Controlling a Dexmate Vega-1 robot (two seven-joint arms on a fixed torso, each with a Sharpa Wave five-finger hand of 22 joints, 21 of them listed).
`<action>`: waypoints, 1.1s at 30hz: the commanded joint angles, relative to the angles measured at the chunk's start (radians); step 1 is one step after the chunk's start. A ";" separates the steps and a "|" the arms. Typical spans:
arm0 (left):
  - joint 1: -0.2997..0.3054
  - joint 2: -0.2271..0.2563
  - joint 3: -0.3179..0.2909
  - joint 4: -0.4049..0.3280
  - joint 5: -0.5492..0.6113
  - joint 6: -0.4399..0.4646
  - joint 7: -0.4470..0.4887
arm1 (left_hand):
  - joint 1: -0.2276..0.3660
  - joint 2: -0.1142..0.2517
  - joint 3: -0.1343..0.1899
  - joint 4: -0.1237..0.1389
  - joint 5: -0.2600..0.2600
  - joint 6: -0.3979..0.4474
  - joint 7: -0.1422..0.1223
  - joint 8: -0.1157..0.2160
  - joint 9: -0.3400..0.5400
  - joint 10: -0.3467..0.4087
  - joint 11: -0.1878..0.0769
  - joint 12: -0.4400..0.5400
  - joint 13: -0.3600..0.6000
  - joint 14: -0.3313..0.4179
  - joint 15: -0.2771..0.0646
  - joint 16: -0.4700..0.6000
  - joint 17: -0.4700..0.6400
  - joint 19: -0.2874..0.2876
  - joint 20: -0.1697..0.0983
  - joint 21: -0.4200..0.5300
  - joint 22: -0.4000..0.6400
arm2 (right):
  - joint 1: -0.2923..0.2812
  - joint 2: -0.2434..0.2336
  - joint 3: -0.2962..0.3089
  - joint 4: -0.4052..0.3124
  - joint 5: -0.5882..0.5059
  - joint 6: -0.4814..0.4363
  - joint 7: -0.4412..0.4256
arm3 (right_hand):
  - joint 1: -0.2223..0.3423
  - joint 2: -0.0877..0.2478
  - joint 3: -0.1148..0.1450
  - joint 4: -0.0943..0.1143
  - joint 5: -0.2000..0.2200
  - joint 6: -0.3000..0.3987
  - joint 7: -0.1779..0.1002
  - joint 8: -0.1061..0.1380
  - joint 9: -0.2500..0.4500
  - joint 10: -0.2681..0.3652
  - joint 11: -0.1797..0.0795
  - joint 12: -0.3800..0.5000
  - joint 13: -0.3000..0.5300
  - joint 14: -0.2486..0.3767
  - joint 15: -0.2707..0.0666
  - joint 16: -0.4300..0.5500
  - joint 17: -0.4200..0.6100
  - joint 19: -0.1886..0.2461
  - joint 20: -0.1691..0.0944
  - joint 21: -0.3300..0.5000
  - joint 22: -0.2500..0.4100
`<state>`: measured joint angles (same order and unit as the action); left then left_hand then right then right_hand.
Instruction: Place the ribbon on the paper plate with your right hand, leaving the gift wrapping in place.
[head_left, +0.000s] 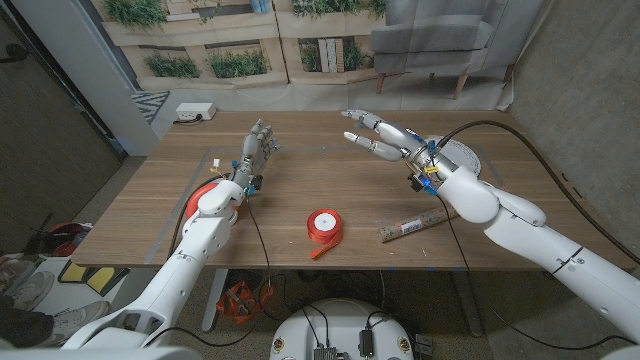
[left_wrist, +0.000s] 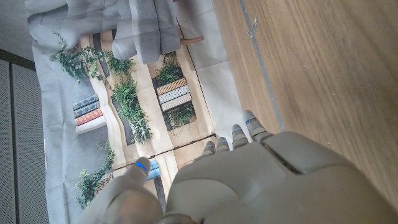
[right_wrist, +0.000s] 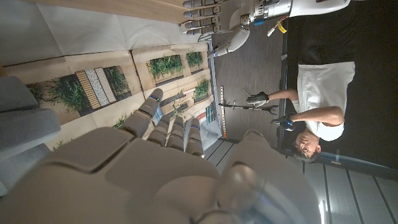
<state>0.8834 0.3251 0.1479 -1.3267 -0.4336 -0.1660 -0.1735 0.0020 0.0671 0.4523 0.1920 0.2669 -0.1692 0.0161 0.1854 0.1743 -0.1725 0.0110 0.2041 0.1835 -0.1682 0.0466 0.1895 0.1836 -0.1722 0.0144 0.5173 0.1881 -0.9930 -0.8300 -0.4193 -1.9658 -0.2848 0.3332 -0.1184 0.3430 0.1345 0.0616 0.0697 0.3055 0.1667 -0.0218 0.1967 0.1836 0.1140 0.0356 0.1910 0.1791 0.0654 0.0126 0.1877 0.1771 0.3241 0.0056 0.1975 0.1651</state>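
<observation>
Hovering with fingers spread and holding nothing, the right hand (head_left: 380, 135) hangs above the bare table, to the left of the white paper plate (head_left: 462, 155). The red ribbon spool (head_left: 324, 226) lies untouched near the table's front edge, beside the patterned gift-wrap roll (head_left: 412, 227); reaching, grasping and placing all remain.

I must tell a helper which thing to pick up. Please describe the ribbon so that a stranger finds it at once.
Look at the wooden table, near its front edge, about the middle. There lies the ribbon, a round red spool with a white centre and a loose red tail. The wrapping roll to its right is a long thin patterned tube, not round or red.
</observation>
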 joint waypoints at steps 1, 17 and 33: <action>0.021 0.011 -0.001 -0.025 -0.009 0.003 0.004 | 0.001 0.107 -0.003 -0.002 0.007 -0.132 0.002 0.001 0.004 -0.233 0.002 0.002 0.005 -0.237 0.005 0.006 0.005 -0.224 0.008 -0.004 0.004 | -0.017 -0.009 -0.008 -0.044 -0.143 -0.039 -0.035 | 0.005 0.001 0.001 -0.004 -0.001 0.008 -0.007 0.004 0.006 0.009 -0.008 0.001 0.004 0.007 -0.008 0.002 0.003 0.008 -0.001 -0.004 0.005; 0.035 0.021 0.003 -0.046 -0.016 0.008 0.006 | 0.001 0.107 -0.004 -0.002 0.009 -0.132 0.001 0.001 0.004 -0.232 0.001 0.002 0.005 -0.237 0.004 0.006 0.005 -0.223 0.009 -0.006 0.004 | -0.050 -0.026 -0.023 -0.111 -0.305 -0.085 -0.055 | 0.008 0.002 0.004 -0.006 -0.003 0.008 -0.013 0.002 0.006 0.010 -0.013 0.001 0.004 0.010 -0.016 0.002 0.003 0.009 -0.006 -0.004 0.005; 0.034 0.022 0.007 -0.038 -0.023 0.003 0.000 | 0.001 0.107 -0.005 -0.002 0.010 -0.126 -0.003 0.002 0.004 -0.231 0.002 0.002 0.005 -0.236 0.006 0.006 0.005 -0.222 0.011 -0.007 0.004 | -0.050 -0.027 -0.046 -0.151 -0.391 -0.128 -0.019 | 0.012 0.000 0.007 -0.011 -0.006 0.005 -0.015 0.000 0.007 0.019 -0.011 0.003 0.004 0.009 -0.018 0.001 0.002 0.011 -0.008 -0.005 0.005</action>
<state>0.9172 0.3461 0.1512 -1.3697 -0.4518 -0.1597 -0.1683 0.0020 0.0671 0.4524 0.1920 0.2669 -0.1692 0.0161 0.1854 0.1743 -0.1725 0.0110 0.2041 0.1835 -0.1682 0.0466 0.1895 0.1836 -0.1760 0.0181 0.5135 0.1881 -1.0407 -0.8558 -0.4514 -2.0909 -0.5997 0.2388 -0.1654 0.3457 0.1370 0.0655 0.0658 0.3055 0.1715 -0.0344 0.1967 0.1886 0.1266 0.0231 0.1911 0.1791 0.0705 -0.0004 0.1877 0.1771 0.3295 0.0002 0.1975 0.1651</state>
